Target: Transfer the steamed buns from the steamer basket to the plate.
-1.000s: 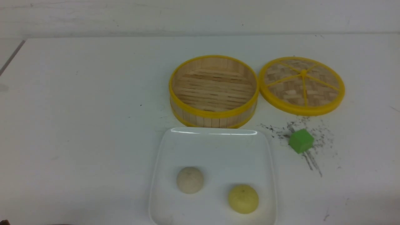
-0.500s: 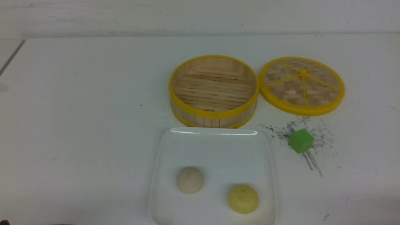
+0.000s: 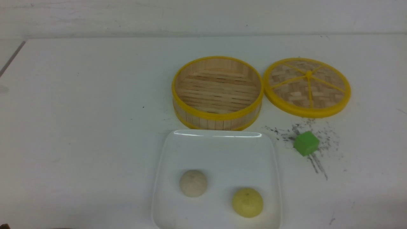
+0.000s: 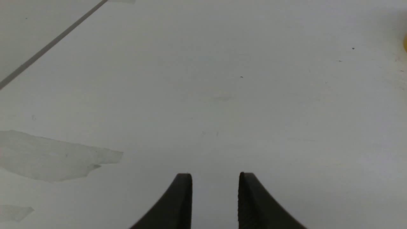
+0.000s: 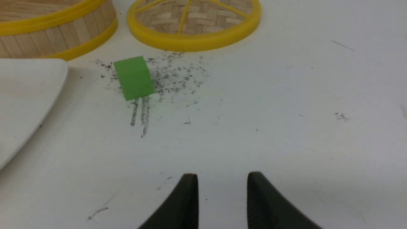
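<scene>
Two steamed buns lie on the white square plate (image 3: 219, 149): a cream bun (image 3: 193, 183) and a pale yellow bun (image 3: 247, 202). Behind the plate stands the steamer basket (image 3: 217, 93), with nothing in it. Neither arm shows in the front view. In the left wrist view my left gripper (image 4: 215, 175) hangs open over bare table, with nothing between its fingers. My right gripper (image 5: 222, 175) is open too, over the table on the near side of the green cube (image 5: 133, 77), with a corner of the plate (image 5: 28, 95) and the basket wall (image 5: 54, 35) off to one side.
The flat woven lid (image 3: 307, 86) with yellow spokes lies right of the basket. A green cube (image 3: 306, 143) sits among dark scuff marks on the table, right of the plate. A dark seam (image 4: 51, 46) crosses the table by the left gripper.
</scene>
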